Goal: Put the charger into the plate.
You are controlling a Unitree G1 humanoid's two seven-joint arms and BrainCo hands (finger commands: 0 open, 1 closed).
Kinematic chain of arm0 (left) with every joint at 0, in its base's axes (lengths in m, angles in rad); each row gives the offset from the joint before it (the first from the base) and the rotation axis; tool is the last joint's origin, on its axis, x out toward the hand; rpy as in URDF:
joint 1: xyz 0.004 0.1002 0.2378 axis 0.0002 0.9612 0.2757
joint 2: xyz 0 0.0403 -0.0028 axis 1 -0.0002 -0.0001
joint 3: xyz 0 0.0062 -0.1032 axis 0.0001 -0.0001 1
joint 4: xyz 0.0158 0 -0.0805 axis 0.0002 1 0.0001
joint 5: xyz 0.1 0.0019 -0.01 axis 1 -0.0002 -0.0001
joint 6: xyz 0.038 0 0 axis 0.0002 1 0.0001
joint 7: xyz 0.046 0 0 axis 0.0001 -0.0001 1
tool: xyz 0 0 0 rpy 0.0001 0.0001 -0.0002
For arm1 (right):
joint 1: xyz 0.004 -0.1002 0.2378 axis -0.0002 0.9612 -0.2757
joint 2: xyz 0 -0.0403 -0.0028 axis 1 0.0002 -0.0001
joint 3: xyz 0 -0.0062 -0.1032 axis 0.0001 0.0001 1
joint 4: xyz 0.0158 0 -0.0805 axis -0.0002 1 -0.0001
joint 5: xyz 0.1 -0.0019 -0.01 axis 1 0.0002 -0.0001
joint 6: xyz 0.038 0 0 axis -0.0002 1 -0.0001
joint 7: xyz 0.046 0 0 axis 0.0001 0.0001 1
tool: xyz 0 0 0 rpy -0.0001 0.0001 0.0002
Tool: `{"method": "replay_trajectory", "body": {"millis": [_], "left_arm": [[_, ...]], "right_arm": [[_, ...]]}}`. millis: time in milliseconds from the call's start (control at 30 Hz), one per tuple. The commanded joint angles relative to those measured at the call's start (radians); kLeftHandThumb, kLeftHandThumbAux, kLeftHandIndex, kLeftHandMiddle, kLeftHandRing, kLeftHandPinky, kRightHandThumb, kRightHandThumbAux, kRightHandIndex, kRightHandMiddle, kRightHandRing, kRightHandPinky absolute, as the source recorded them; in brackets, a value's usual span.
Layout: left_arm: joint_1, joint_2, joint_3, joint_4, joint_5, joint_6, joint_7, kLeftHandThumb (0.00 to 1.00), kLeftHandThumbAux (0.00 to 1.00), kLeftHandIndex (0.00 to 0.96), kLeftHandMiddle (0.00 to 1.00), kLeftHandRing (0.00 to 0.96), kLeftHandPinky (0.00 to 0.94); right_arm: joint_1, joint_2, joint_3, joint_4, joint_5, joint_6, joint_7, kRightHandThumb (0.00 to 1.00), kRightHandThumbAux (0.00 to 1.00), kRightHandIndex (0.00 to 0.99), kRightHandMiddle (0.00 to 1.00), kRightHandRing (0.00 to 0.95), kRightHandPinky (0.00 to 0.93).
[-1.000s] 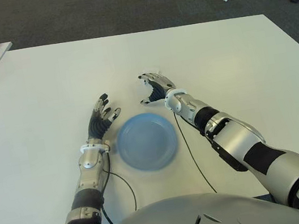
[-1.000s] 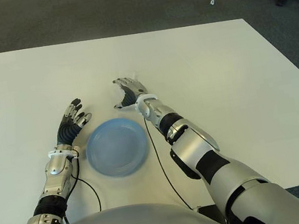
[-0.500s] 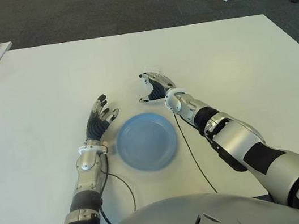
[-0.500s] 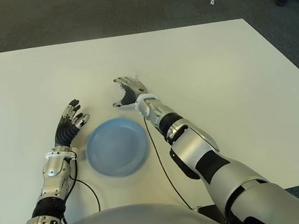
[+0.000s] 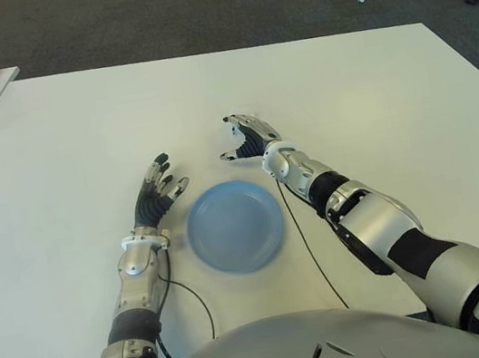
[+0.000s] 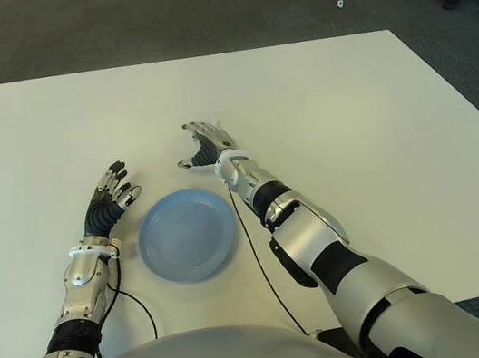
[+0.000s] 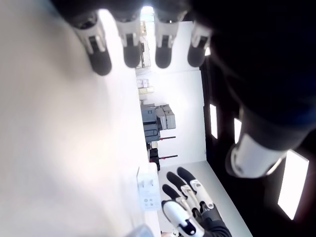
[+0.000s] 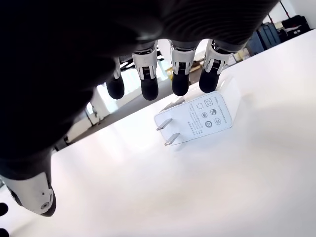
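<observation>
My arms are shiny silver with black parts. My left hand point(image 5: 155, 193) and right hand point(image 5: 246, 137) have black fingers with white bits. A thin black cable point(image 5: 313, 263) hangs beside my right arm.

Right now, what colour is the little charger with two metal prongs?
White, with small grey printing; the flat white plastic charger shows best in the right wrist view.

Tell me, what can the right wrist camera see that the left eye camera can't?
Unlike the left eye view, the right wrist view clearly shows the white charger, lying flat on the table with its two metal prongs showing, just past the right hand's fingertips. Only the left eye view shows the blue plate, with nothing in it, and the left hand beside it on its left. Both show the right hand, open, over the white table.
</observation>
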Motion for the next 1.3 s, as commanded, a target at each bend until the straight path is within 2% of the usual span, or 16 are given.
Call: {"method": "replay_trajectory", "body": {"millis": [33, 300, 367, 433, 567, 667, 767, 833, 967, 1067, 1100, 1133, 1200, 1300], "left_arm": [[0.051, 0.007, 0.011, 0.041, -0.012, 0.069, -0.016, 0.000, 0.679, 0.001, 0.048, 0.044, 0.059], [0.054, 0.012, 0.021, 0.033, -0.018, 0.069, -0.028, 0.000, 0.676, 0.005, 0.054, 0.051, 0.072], [0.053, 0.015, 0.025, 0.030, -0.020, 0.072, -0.032, 0.000, 0.675, 0.006, 0.054, 0.052, 0.073], [0.053, 0.017, 0.027, 0.027, -0.021, 0.074, -0.034, 0.000, 0.674, 0.006, 0.053, 0.052, 0.073], [0.047, 0.021, 0.031, 0.025, -0.024, 0.077, -0.035, 0.000, 0.668, 0.003, 0.050, 0.048, 0.066], [0.044, 0.024, 0.033, 0.024, -0.026, 0.077, -0.037, 0.000, 0.665, 0.002, 0.051, 0.047, 0.065], [0.039, 0.026, 0.036, 0.028, -0.028, 0.077, -0.037, 0.000, 0.662, 0.004, 0.053, 0.048, 0.066], [0.034, 0.025, 0.039, 0.033, -0.029, 0.078, -0.034, 0.000, 0.661, 0.007, 0.055, 0.049, 0.068], [0.027, 0.027, 0.043, 0.041, -0.032, 0.078, -0.032, 0.000, 0.663, 0.009, 0.057, 0.051, 0.072], [0.025, 0.028, 0.047, 0.042, -0.035, 0.077, -0.032, 0.000, 0.669, 0.010, 0.057, 0.051, 0.073], [0.024, 0.029, 0.048, 0.043, -0.036, 0.077, -0.033, 0.000, 0.670, 0.010, 0.056, 0.051, 0.072], [0.024, 0.030, 0.049, 0.044, -0.037, 0.077, -0.034, 0.000, 0.672, 0.009, 0.053, 0.048, 0.069], [0.023, 0.032, 0.050, 0.045, -0.037, 0.077, -0.036, 0.000, 0.673, 0.009, 0.050, 0.045, 0.064], [0.018, 0.038, 0.052, 0.054, -0.036, 0.075, -0.036, 0.000, 0.674, 0.009, 0.046, 0.042, 0.062]], "right_arm": [[0.060, 0.002, -0.015, 0.038, 0.027, 0.053, 0.032, 0.000, 0.560, 0.000, 0.029, 0.022, 0.056], [0.080, -0.019, -0.038, 0.024, 0.049, 0.073, 0.044, 0.000, 0.565, 0.000, 0.041, 0.048, 0.106], [0.126, -0.060, -0.042, -0.052, 0.056, 0.067, 0.068, 0.000, 0.567, 0.000, 0.053, 0.067, 0.126], [0.151, -0.079, -0.043, -0.097, 0.059, 0.071, 0.083, 0.000, 0.569, 0.000, 0.077, 0.101, 0.158], [0.370, -0.201, -0.056, -0.563, 0.066, 0.181, 0.245, 0.000, 0.572, 0.000, 0.132, 0.175, 0.226], [0.452, -0.247, -0.075, -0.766, 0.075, 0.253, 0.334, 0.000, 0.572, 0.000, 0.185, 0.242, 0.275], [0.500, -0.283, -0.095, -0.896, 0.087, 0.305, 0.403, 0.000, 0.572, 0.000, 0.258, 0.325, 0.329], [0.528, -0.307, -0.106, -0.959, 0.090, 0.331, 0.438, 0.000, 0.573, 0.000, 0.340, 0.414, 0.404], [0.588, -0.343, -0.124, -1.076, 0.086, 0.386, 0.493, 0.000, 0.569, 0.000, 0.392, 0.477, 0.455], [0.648, -0.374, -0.142, -1.195, 0.086, 0.446, 0.549, 0.000, 0.561, 0.000, 0.345, 0.438, 0.435], [0.674, -0.384, -0.150, -1.247, 0.087, 0.472, 0.572, 0.000, 0.556, 0.000, 0.305, 0.399, 0.408], [0.693, -0.391, -0.155, -1.286, 0.087, 0.492, 0.589, 0.000, 0.552, 0.000, 0.238, 0.318, 0.336], [0.735, -0.403, -0.165, -1.363, 0.091, 0.528, 0.619, 0.000, 0.551, 0.000, 0.169, 0.237, 0.261], [0.788, -0.409, -0.181, -1.453, 0.101, 0.570, 0.645, 0.000, 0.552, 0.000, 0.107, 0.164, 0.196]]}}
